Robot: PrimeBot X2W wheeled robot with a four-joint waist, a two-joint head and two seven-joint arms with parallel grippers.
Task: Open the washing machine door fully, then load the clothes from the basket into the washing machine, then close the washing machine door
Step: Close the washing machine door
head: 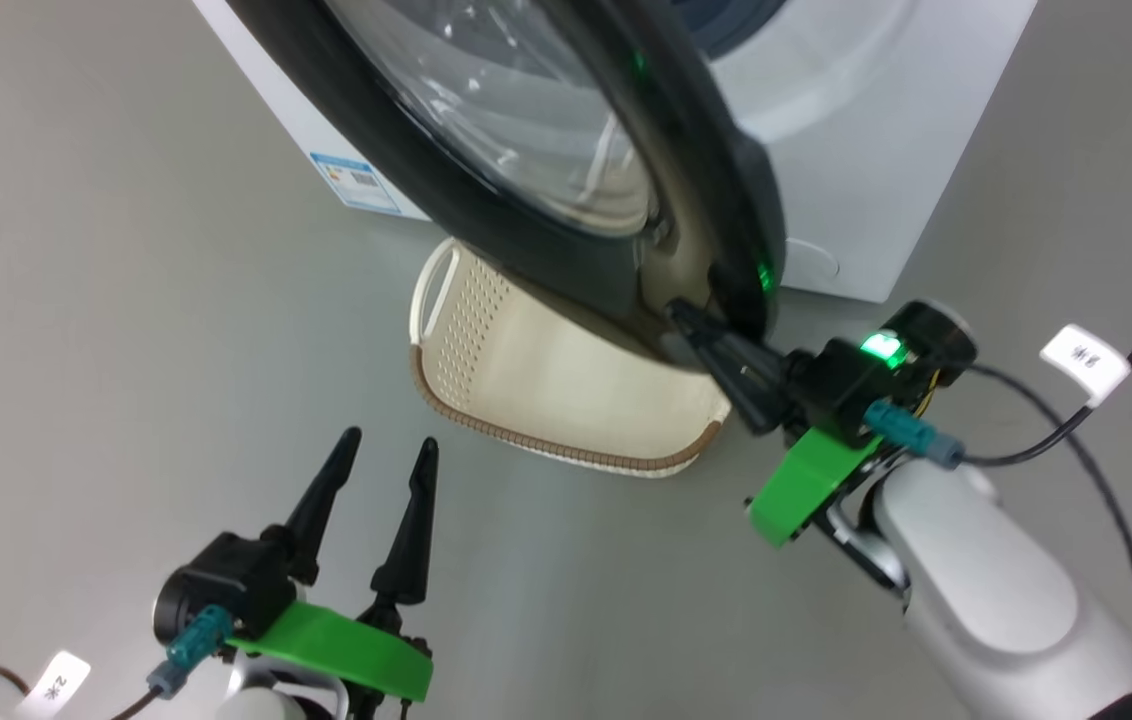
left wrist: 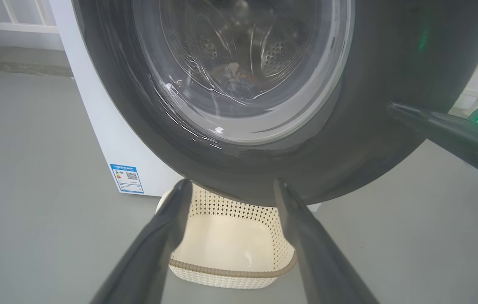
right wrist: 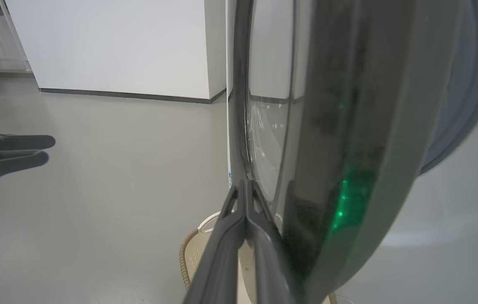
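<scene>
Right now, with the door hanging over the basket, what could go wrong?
The shut right pincer meets the door only at its tips, so it may slip off. The door hangs above the basket and might clip its rim while swinging. The open left pincer sits in front of the door and could be struck.

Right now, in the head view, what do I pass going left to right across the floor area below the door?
left cable tag → left gripper → basket → right gripper → right cable tag
</scene>
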